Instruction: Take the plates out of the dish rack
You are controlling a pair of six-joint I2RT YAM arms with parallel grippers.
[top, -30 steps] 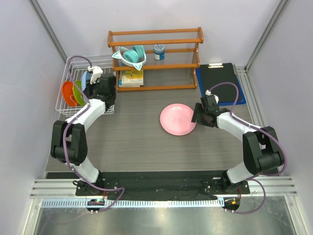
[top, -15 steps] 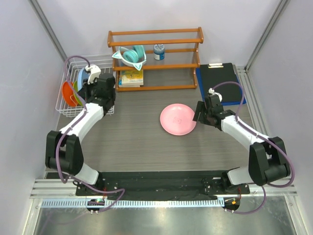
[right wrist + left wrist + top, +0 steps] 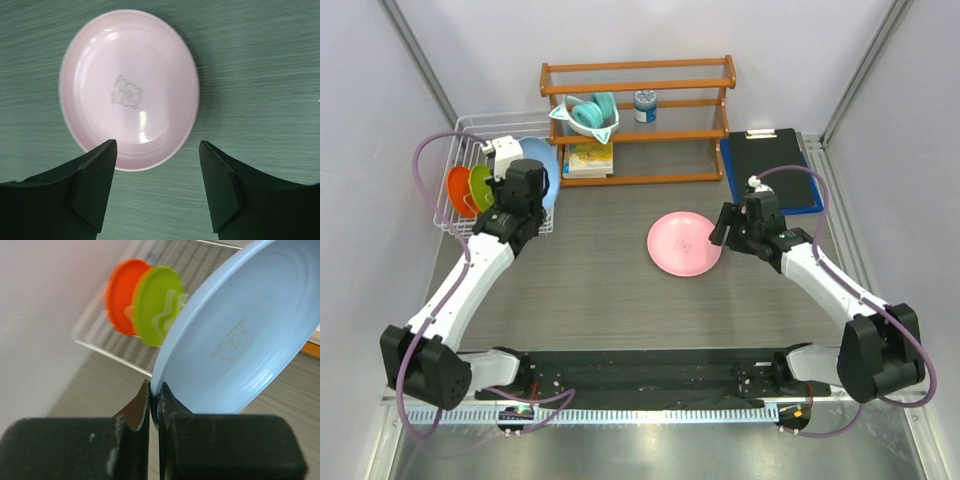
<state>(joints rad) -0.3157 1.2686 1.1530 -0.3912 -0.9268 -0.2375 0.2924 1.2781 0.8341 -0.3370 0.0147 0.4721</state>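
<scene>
Plates of this plain round plastic look light, stiff and slick, so the thin rim is the place to pinch, though so small a bite of edge could let one swing or slip. Nearest, the pink round plastic plate [image 3: 129, 89] lies flat on the grey wood-grain table [image 3: 600, 280], out of the rack. The right gripper [image 3: 156, 147] hangs over its edge with fingers spread wide, gripping nothing. Stamped in the plate's middle is a faint bear-like figure with lettering too small to read. Farther back on the left, the left gripper [image 3: 154, 402] is clenched on the lower rim of the light blue round plastic plate [image 3: 240, 335], which is tilted on edge at the right side of the white wire dish rack [image 3: 445, 215] and bears a similar faint stamp, also unreadable. Beyond it, the lime green smaller plate [image 3: 157, 305] and the orange smaller plate [image 3: 120, 297] stand upright in the rack, so two seem left to lift out
</scene>
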